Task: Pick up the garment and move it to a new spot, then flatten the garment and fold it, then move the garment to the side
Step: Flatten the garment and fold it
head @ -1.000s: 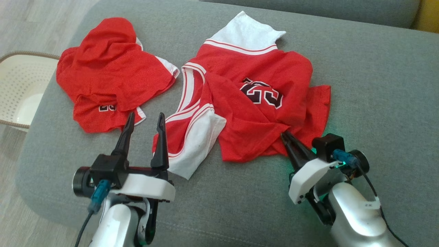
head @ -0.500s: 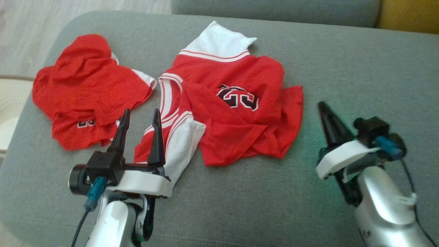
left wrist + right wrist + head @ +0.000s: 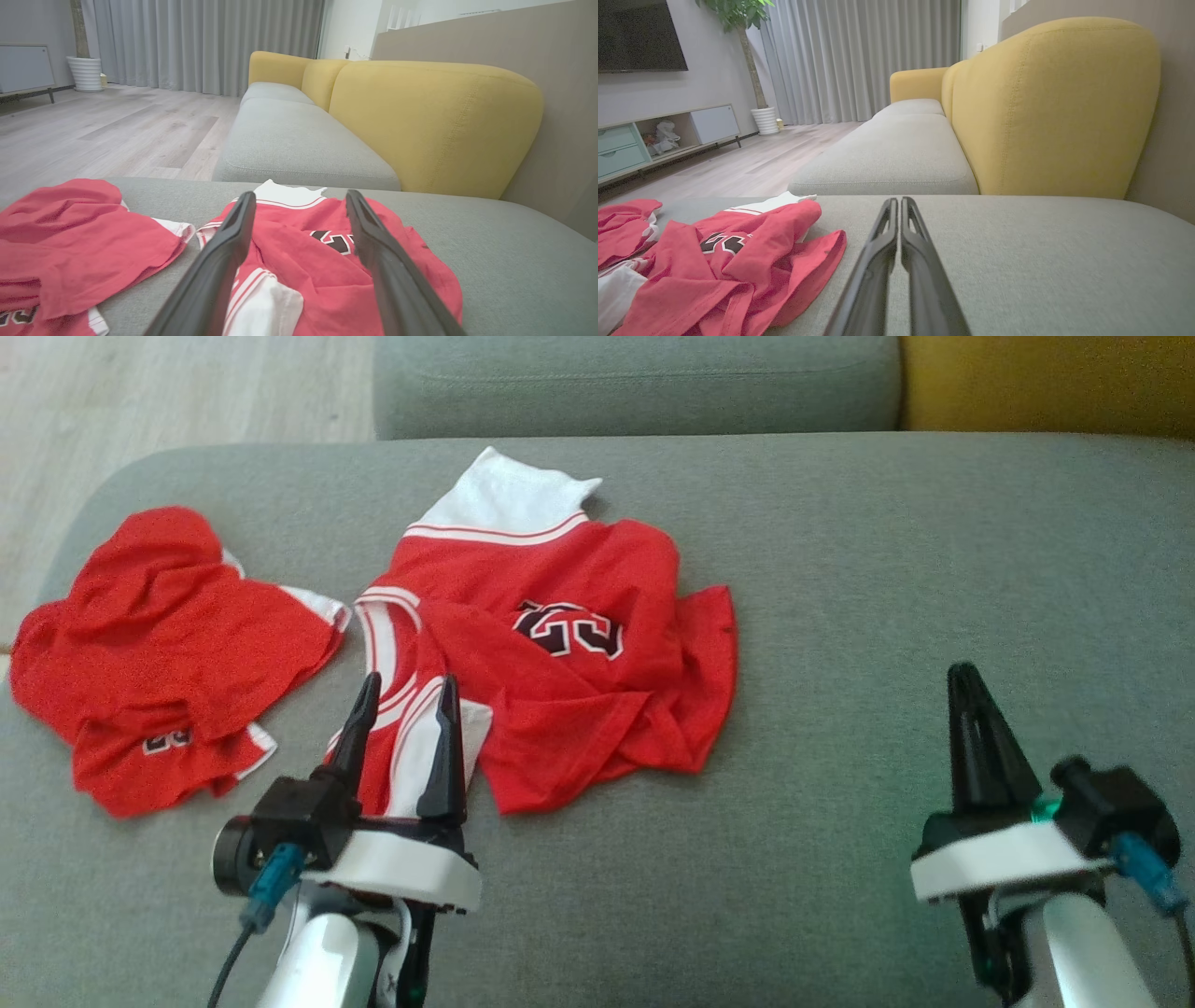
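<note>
A crumpled red jersey (image 3: 569,672) with white trim and a dark number lies on the grey couch seat (image 3: 887,616); it also shows as the jersey (image 3: 322,261) in the left wrist view and the jersey (image 3: 728,261) in the right wrist view. My left gripper (image 3: 406,695) is open, empty, its tips over the jersey's near white-trimmed edge. My right gripper (image 3: 963,677) is shut on nothing, well to the right of the jersey over bare cushion. From the wrists, the left gripper (image 3: 296,198) stands apart and the right gripper (image 3: 896,201) is pressed together.
A second red garment (image 3: 159,653) lies crumpled at the left end of the seat. Behind are another grey cushion (image 3: 635,383) and a yellow backrest (image 3: 1046,378). Wooden floor (image 3: 168,383) lies beyond the left edge. Bare seat stretches to the right.
The head camera swung, shifting the whole scene left and down. My right gripper left the jersey's near right corner and drew away to the right, shut and empty. The left gripper stayed open.
</note>
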